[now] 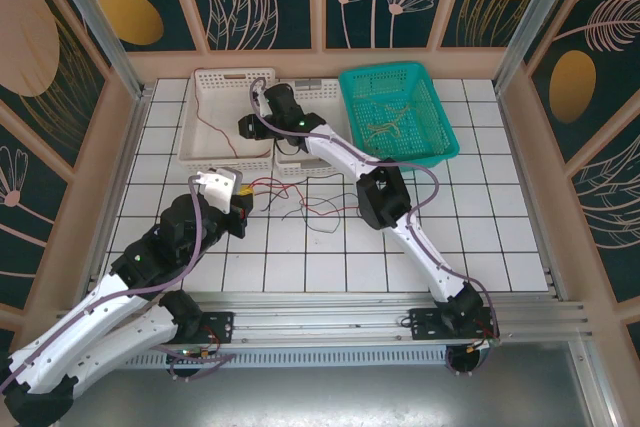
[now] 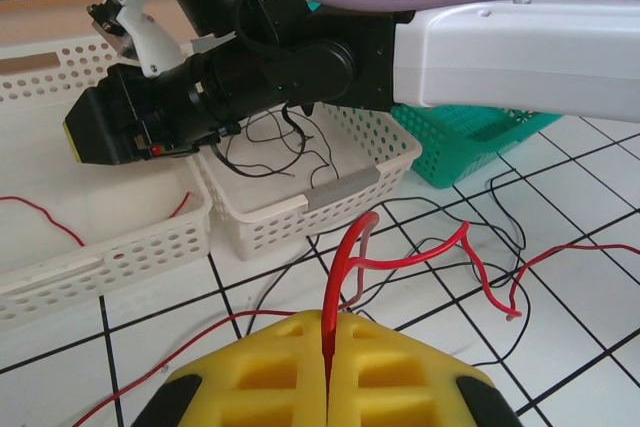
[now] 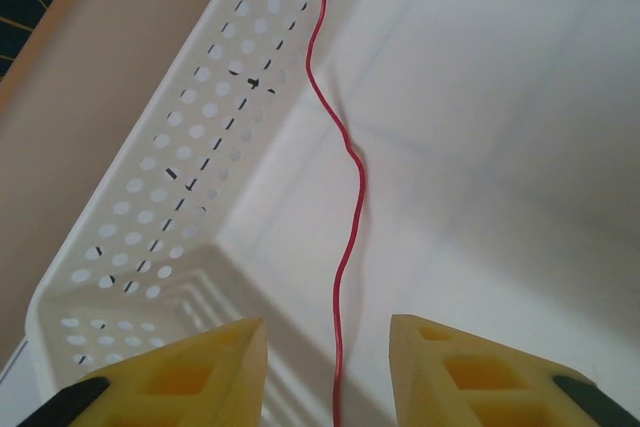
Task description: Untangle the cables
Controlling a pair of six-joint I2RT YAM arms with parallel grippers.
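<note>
Red and black cables point(image 1: 312, 205) lie tangled on the white tiles between the arms. My left gripper point(image 1: 242, 197) sits at the tangle's left edge; in the left wrist view it point(image 2: 328, 339) is shut on a red cable point(image 2: 350, 247) that arches up out of the closed yellow jaws. My right gripper point(image 1: 244, 127) hangs over the large white basket point(image 1: 190, 147). Seen from the right wrist, it point(image 3: 328, 347) is open, and a thin red cable point(image 3: 347, 227) lies loose on the basket floor between its fingers. Thin black cables point(image 2: 265, 147) rest in the small white basket point(image 2: 340, 187).
A green basket point(image 1: 440, 127) holding olive wires point(image 1: 388, 125) stands at the back right. The right arm point(image 1: 340, 152) reaches across above the small white basket. The perforated basket wall point(image 3: 180, 177) is close on the right gripper's left. Wooden walls ring the table.
</note>
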